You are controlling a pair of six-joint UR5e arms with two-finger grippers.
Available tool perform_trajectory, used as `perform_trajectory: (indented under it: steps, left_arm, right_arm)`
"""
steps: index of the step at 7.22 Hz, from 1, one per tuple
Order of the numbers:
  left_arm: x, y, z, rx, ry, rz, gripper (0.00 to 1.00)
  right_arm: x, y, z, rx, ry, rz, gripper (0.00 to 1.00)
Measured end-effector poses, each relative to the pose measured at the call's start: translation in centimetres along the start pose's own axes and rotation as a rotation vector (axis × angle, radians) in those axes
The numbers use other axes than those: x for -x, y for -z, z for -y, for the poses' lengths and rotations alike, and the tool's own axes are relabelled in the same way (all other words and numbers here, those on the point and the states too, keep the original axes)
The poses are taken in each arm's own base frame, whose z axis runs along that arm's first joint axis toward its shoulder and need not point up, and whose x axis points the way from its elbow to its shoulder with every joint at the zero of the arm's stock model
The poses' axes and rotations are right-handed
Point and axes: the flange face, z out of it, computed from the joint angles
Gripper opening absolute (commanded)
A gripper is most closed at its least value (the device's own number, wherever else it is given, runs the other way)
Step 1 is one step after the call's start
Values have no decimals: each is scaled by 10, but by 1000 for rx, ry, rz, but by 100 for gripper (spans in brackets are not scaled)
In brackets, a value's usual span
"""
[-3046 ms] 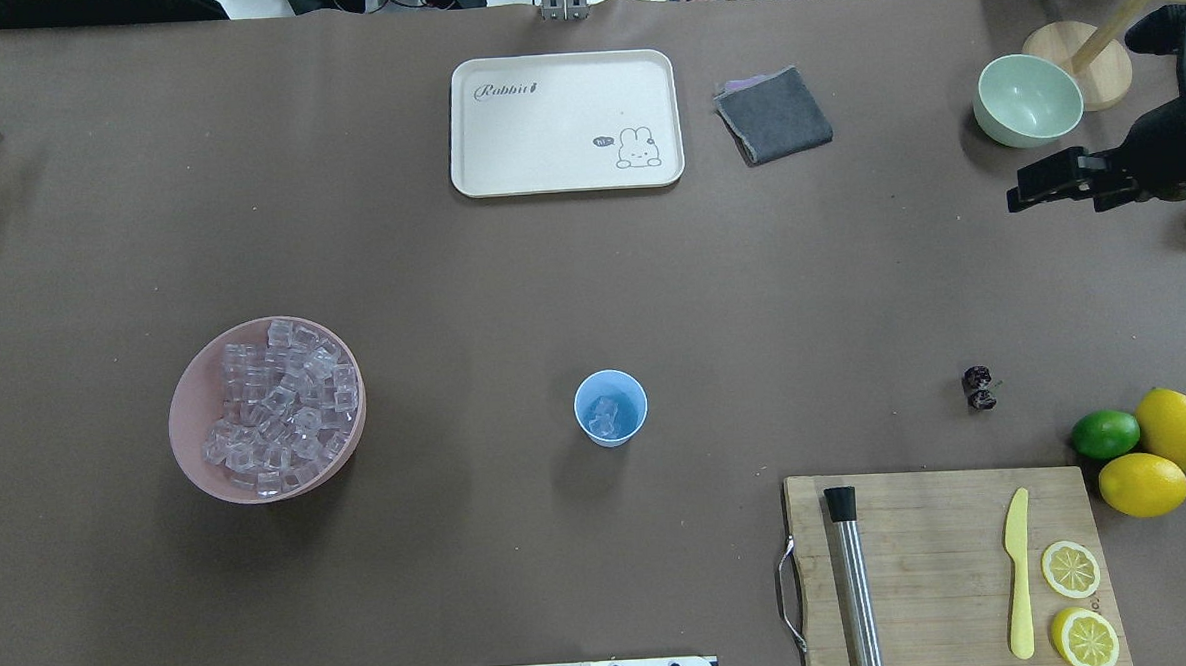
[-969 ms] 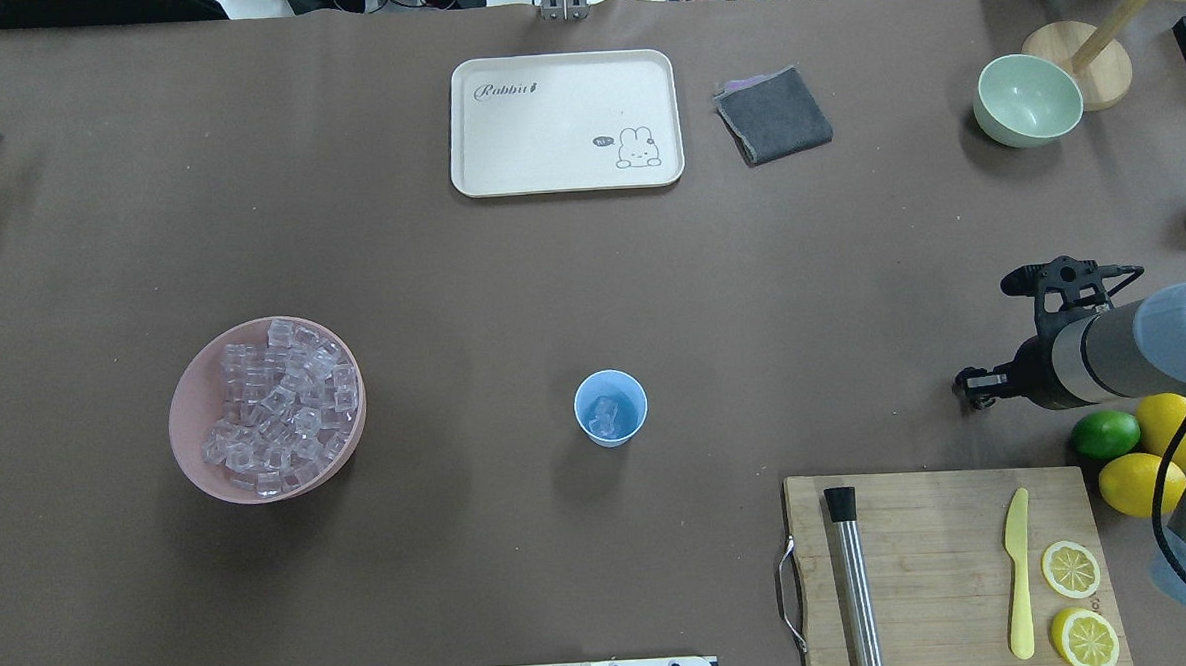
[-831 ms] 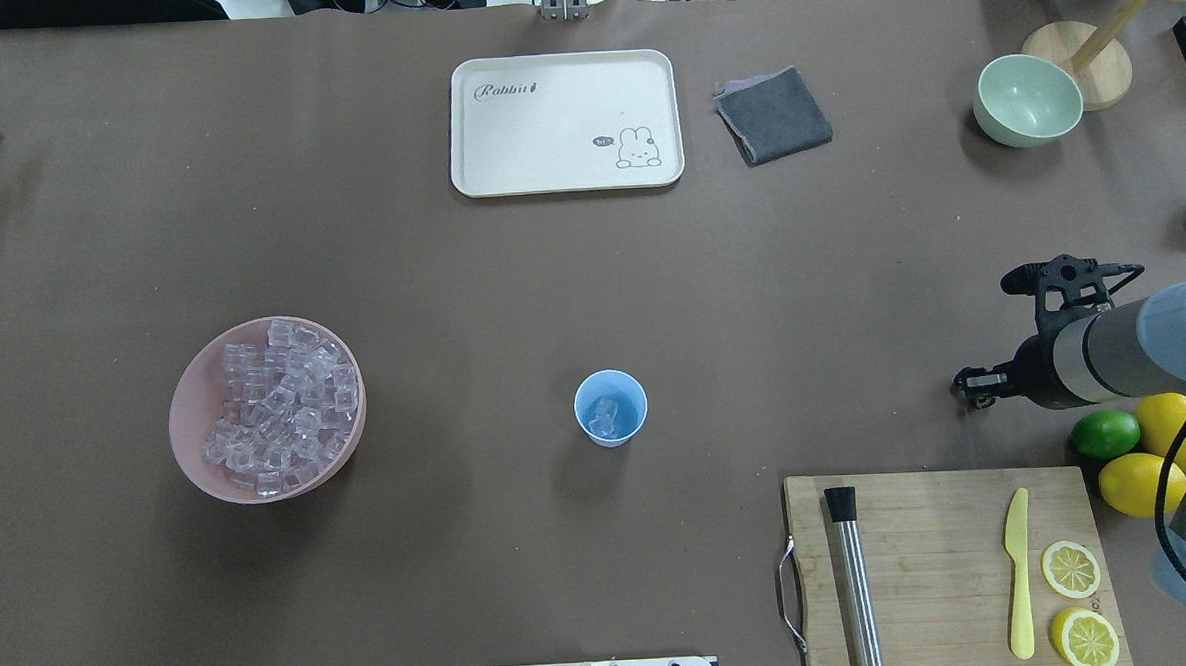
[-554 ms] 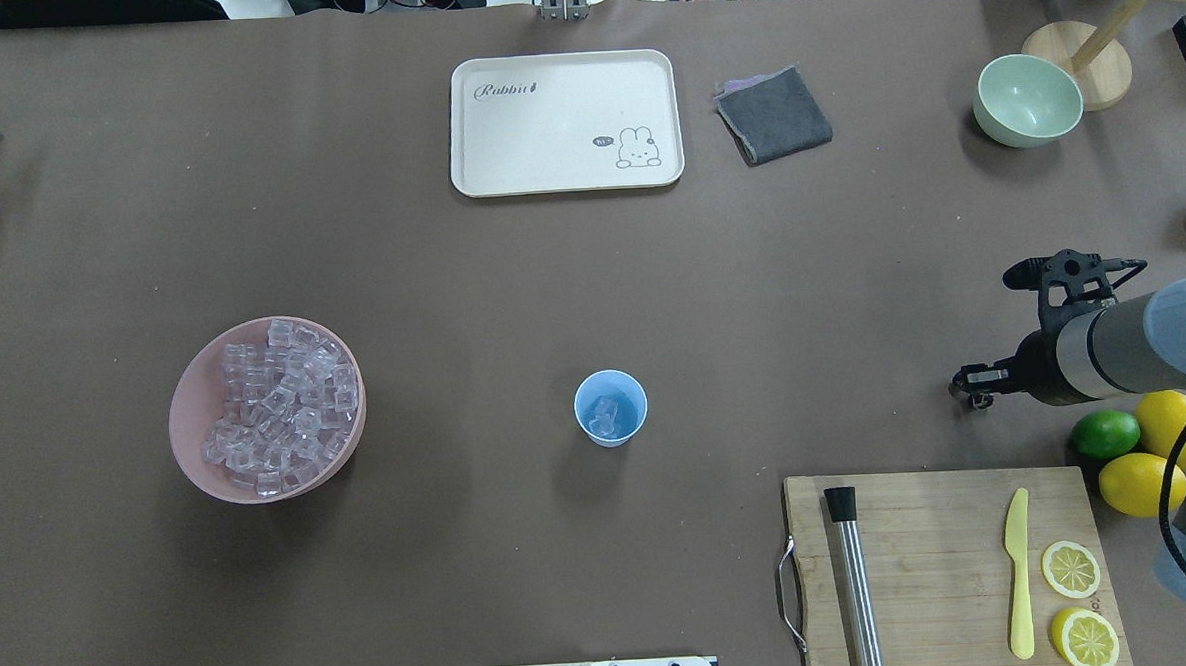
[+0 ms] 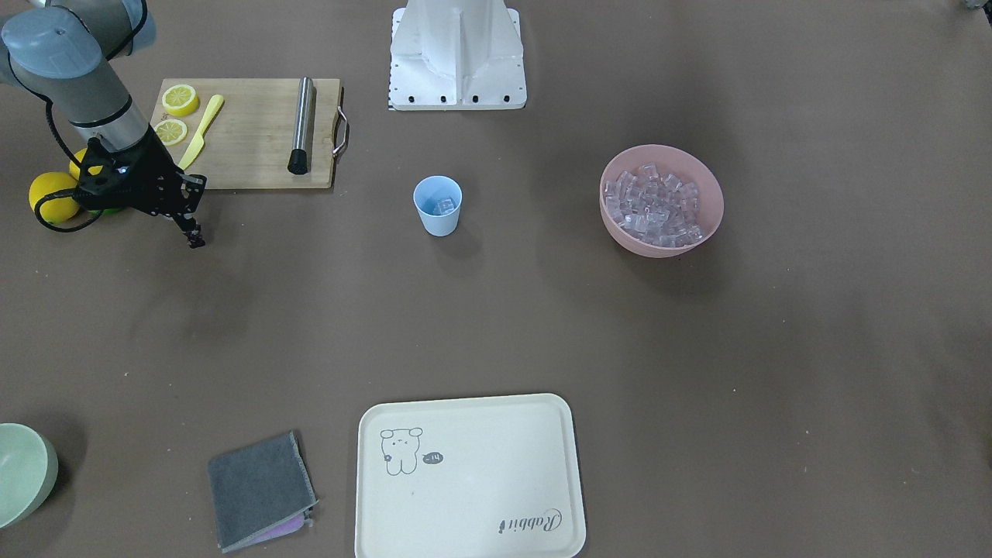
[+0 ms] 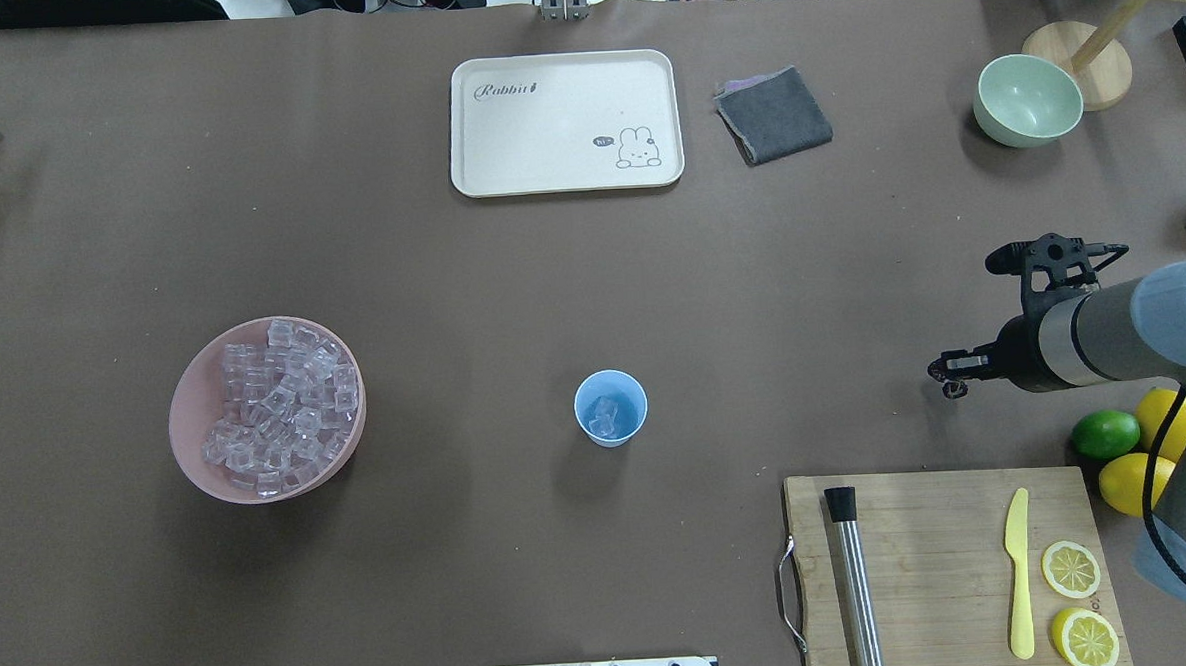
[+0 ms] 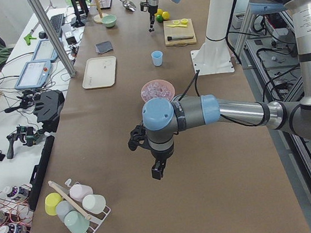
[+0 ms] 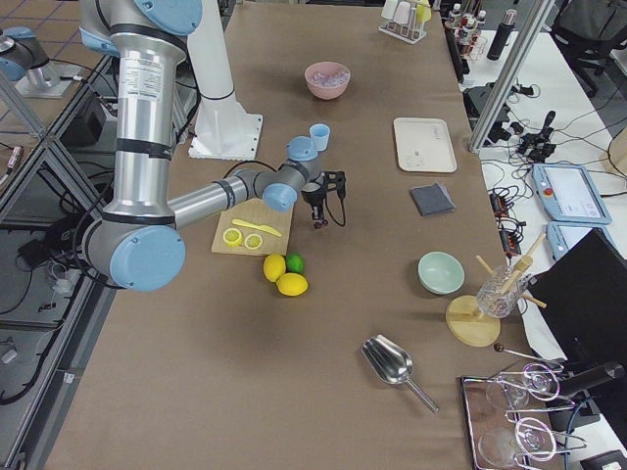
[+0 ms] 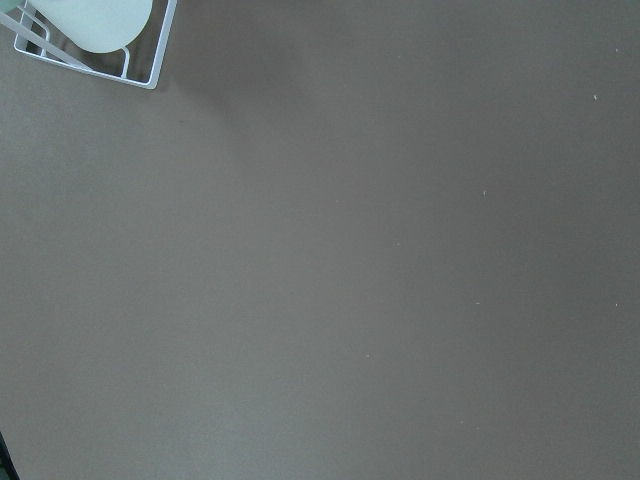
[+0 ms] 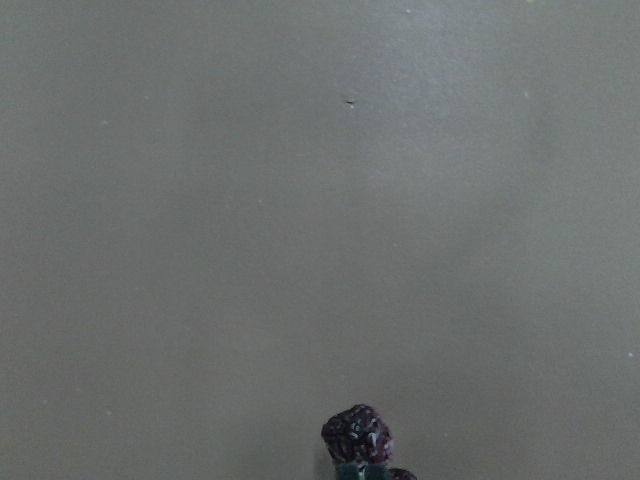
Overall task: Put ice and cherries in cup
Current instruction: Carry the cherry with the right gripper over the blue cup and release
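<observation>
The cherries (image 10: 358,437) are held pinched at the tips of the right gripper (image 6: 947,386), clear of the tabletop. In the right wrist view the dark wrinkled clump is seen at bottom centre w/ only bare brown table beyond. The jaws are drawn in on the clump and pointed down. The cup (image 5: 439,221) is stood upright well apart from this gripper, toward the robot's left, w/ a few pcs of ice (image 6: 605,418) seen inside. Further out the same way, beyond the cup, the pink bowl (image 6: 188,411) is heaped w/ many more cubes. Near the gripper, on the side toward the robot's base, the cutting board (image 6: 938,548) is laid w/ a steel muddler (image 6: 854,582), a yellow knife (image 6: 1018,575) & two lemon slices (image 6: 1070,568) on it. A lime (image 6: 1105,434) & two lemons (image 6: 1125,483) are grouped behind the wrist, on the robot's right, partly covered by the arm. The left gripper (image 7: 158,172) is seen only in the exterior left view, hung over bare table far from the cup; it's spread open. A wire rack of pale cups (image 7: 76,207) is sat near it, on the side away from the robot, and a corner of that rack is caught in the left wrist view.
</observation>
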Motion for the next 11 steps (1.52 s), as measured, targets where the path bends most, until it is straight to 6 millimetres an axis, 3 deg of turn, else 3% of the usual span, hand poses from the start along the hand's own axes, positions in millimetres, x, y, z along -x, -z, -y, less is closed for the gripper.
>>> perform_trajectory:
  steps: [1, 3, 5, 7, 8, 9, 10, 11]
  left_arm:
    - [0, 0, 0, 0, 0, 0, 98]
    - [0, 0, 0, 0, 0, 0, 98]
    - [0, 0, 0, 0, 0, 0, 98]
    - [0, 0, 0, -1, -2, 0, 98]
    - [0, 0, 0, -1, -3, 0, 98]
    - [0, 0, 0, 0, -5, 0, 98]
    - [0, 0, 0, 0, -6, 0, 98]
    - [0, 0, -1, 0, -7, 0, 98]
  right_arm:
    - [36, 5, 15, -14, 13, 31, 0]
    - [135, 26, 38, -47, 62, 106, 0]
    - [226, 61, 26, -68, 119, 228, 0]
    - [287, 78, 7, -65, 86, 303, 0]
    - [307, 79, -3, -63, 83, 313, 0]
    - [319, 78, -10, -62, 85, 313, 90]
    - [326, 77, -14, -58, 87, 312, 100]
    - [329, 76, -16, -56, 88, 312, 100]
